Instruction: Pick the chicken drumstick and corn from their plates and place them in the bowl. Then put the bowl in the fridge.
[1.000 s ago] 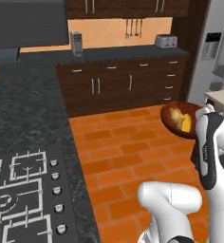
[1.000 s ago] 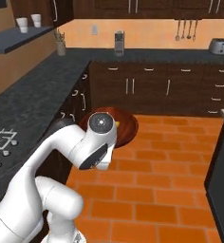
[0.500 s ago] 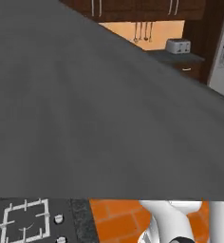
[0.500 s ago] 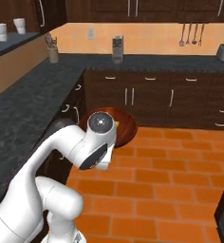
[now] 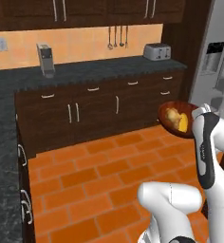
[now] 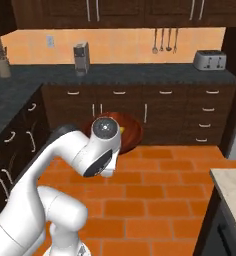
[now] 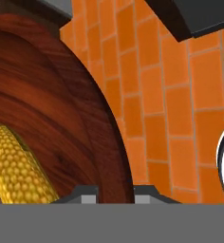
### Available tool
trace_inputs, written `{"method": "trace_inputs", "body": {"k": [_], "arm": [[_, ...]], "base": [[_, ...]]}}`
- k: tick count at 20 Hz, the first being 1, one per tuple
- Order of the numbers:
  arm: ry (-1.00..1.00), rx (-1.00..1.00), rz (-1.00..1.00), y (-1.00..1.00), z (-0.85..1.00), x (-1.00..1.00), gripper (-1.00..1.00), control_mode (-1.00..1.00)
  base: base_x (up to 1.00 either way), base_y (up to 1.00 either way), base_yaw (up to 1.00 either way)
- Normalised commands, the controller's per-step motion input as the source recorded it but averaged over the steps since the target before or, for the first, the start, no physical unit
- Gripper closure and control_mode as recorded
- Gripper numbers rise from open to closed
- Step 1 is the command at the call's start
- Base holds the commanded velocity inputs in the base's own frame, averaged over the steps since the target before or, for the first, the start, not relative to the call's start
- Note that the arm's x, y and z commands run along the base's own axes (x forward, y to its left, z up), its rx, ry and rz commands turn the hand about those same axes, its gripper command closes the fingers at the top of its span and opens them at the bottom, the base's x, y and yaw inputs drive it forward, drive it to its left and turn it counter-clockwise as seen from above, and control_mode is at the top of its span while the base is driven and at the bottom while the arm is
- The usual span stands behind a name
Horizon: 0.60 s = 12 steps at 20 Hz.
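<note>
One wooden bowl (image 5: 174, 118) is up in the air over the brick floor (image 5: 99, 180) — one corn cob (image 5: 182, 123) and one chicken drumstick (image 5: 172, 115) lie in it, the corn at about 4 o'clock from the drumstick in the left base view. On the back counter (image 6: 140, 74) stand one toaster (image 6: 209, 60) and one grey upright appliance (image 6: 80, 56), with four utensils (image 6: 162, 41) hanging on the wall between them and one wall outlet (image 6: 50, 41) at 10 o'clock from the appliance. One utensil holder (image 6: 3, 64) sits on the side counter — and one steel fridge (image 5: 213, 61) with one black dispenser panel (image 5: 213, 57) stands at 3 o'clock in the left base view.
</note>
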Motion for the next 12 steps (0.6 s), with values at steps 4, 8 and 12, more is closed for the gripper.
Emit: {"method": "trace_inputs", "body": {"k": [4,8,12], "arm": [[0.0,0.0,0.0,0.0,0.0,0.0,1.0,1.0],[0.0,0.0,0.0,0.0,0.0,0.0,1.0,1.0],[0.0,0.0,0.0,0.0,0.0,0.0,1.0,1.0]], "base": [[0.94,-0.01,-0.6],[0.66,0.01,-0.72],[0.51,0.15,-0.79]]}}
